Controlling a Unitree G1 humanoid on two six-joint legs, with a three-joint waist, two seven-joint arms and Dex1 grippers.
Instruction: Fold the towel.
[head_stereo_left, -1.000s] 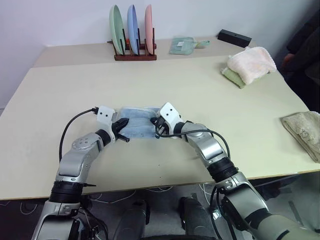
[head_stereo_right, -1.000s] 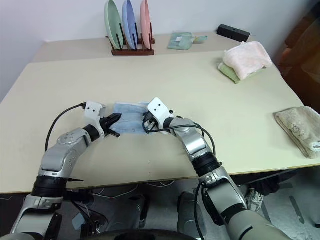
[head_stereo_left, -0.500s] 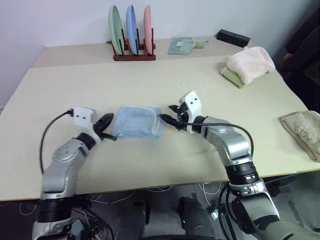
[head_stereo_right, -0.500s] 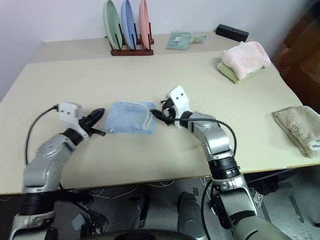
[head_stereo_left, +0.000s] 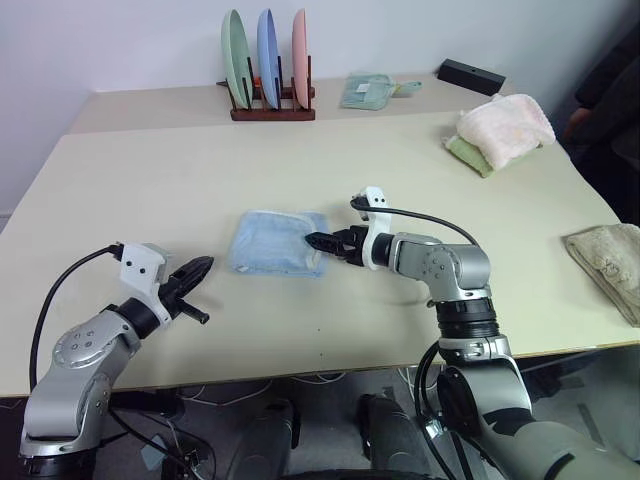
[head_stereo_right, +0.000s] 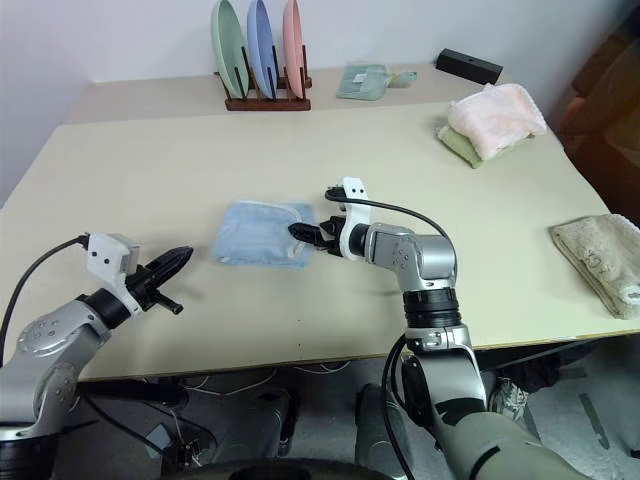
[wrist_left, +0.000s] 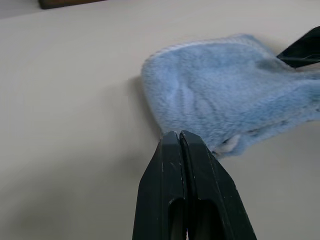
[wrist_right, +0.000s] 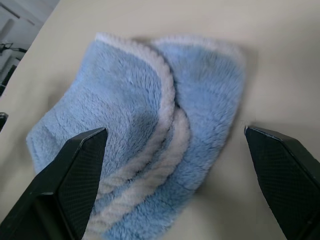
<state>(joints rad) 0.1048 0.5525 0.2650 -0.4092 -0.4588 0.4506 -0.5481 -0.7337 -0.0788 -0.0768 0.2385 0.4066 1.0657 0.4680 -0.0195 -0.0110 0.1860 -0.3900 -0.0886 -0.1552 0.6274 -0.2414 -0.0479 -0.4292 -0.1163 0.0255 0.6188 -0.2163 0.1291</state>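
The light blue towel (head_stereo_left: 277, 243) lies folded in a small rectangle on the middle of the table, its whitish edging (wrist_right: 167, 105) on the side facing my right gripper. My right gripper (head_stereo_left: 318, 242) hovers at the towel's right edge, open, its fingers (wrist_right: 75, 170) spread wide with nothing between them. Off to the near left, my left gripper (head_stereo_left: 203, 266) is shut and empty. It points toward the towel (wrist_left: 225, 105) with a stretch of bare table between.
A wooden rack with three upright plates (head_stereo_left: 268, 72) stands at the back. A small green plastic scoop and a black box (head_stereo_left: 470, 75) lie behind. A pink towel (head_stereo_left: 505, 125) is stacked at the far right, and a beige towel (head_stereo_left: 612, 262) lies at the right edge.
My right gripper has let go of the towel, rolled and opened at its right edge. My left gripper has drawn back to the near left, away from the towel, which now lies folded.
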